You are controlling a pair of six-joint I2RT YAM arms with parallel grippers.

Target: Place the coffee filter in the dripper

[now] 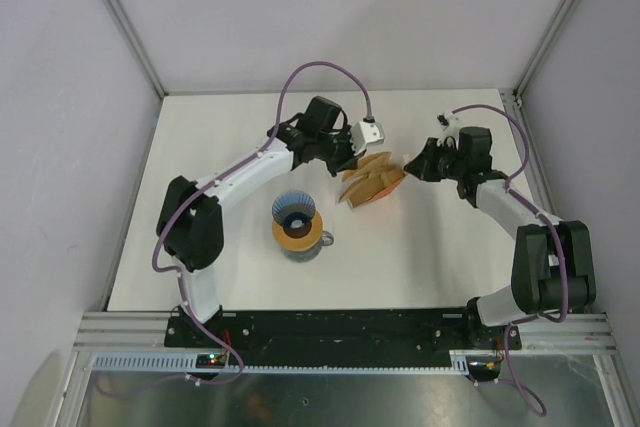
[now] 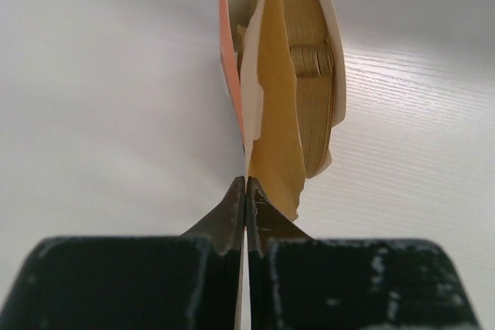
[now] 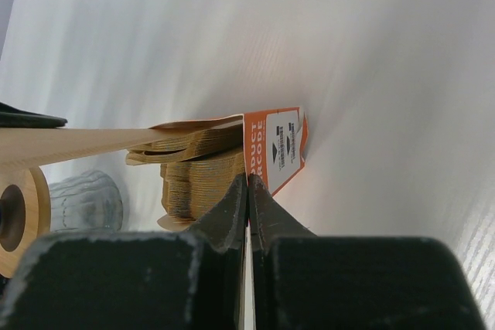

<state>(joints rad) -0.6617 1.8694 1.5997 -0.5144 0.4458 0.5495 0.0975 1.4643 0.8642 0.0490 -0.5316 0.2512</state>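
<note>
Nearest the bases: dripper (image 1: 294,209) perched mouth-up on the glass carafe (image 1: 303,247), seemingly empty, ready to receive. Farther out, pinching one coffee filter (image 2: 274,113) by its edge with the left gripper (image 2: 245,187), fingers pressed together, to peel it from the stack. Beyond, clamping the orange packet (image 3: 274,148) by its flap with the right gripper (image 3: 248,183) (an anchor, likely, against dragging). Filter partly drawn out, well apart from the dripper.
</note>
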